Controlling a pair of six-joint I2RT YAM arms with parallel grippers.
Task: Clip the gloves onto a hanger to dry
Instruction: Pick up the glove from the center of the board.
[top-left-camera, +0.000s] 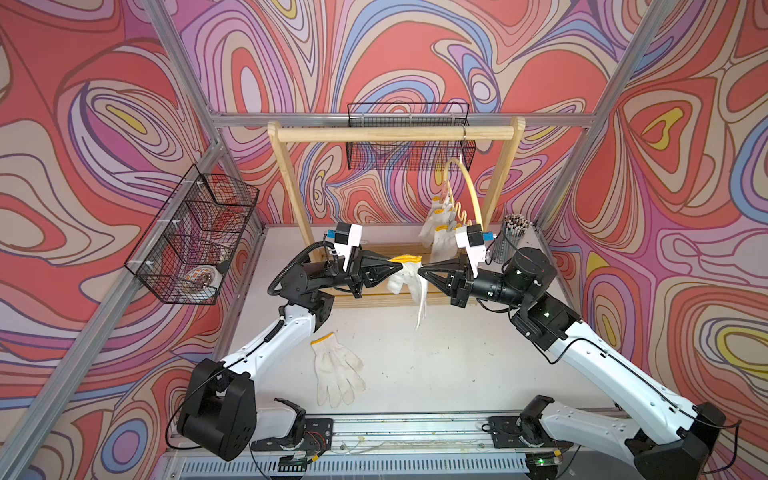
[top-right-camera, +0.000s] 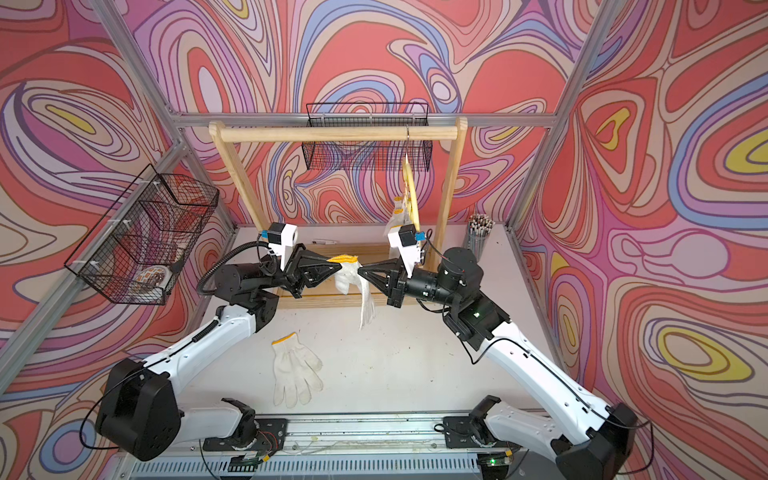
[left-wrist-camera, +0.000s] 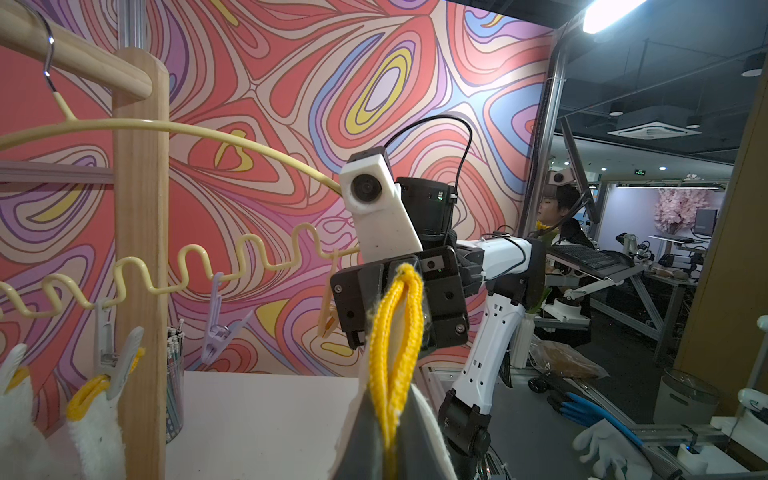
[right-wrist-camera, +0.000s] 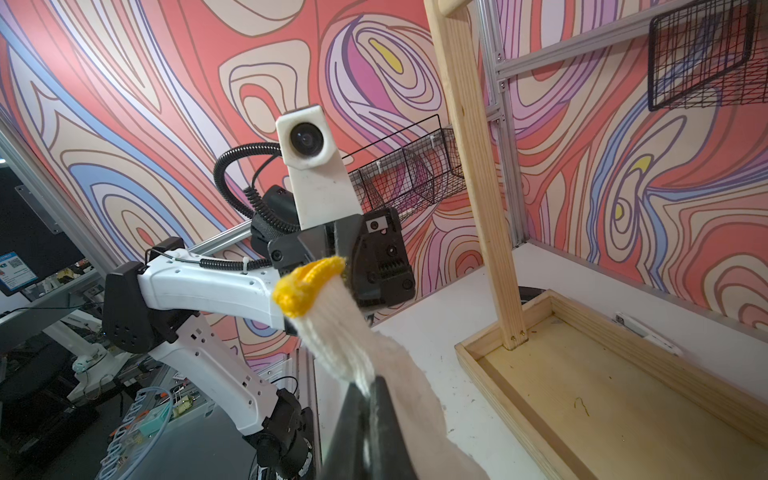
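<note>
Nearest me, toward the front edge of the desk (top-left-camera: 449, 374) and left of its middle, a loose glove (top-left-camera: 336, 368) lies flat, its yellow cuff pointing away. Over mid-desk the two arms meet tip to tip with a held glove (top-left-camera: 405, 279) hanging between them, clear of the desk. The left hand (top-left-camera: 394, 261) is clenched on its yellow cuff. The right hand (top-left-camera: 420, 273) is pinched tight on the white knit just below, and the rest dangles. Farther back, by the far right corner, the hanger (left-wrist-camera: 104, 122) hangs by its hook from the wooden rail (top-left-camera: 374, 134), with clipped gloves (top-left-camera: 440, 237) drooping from its pegs. A pencil cup (top-left-camera: 512, 241) stands beside the rail's right post.
</note>
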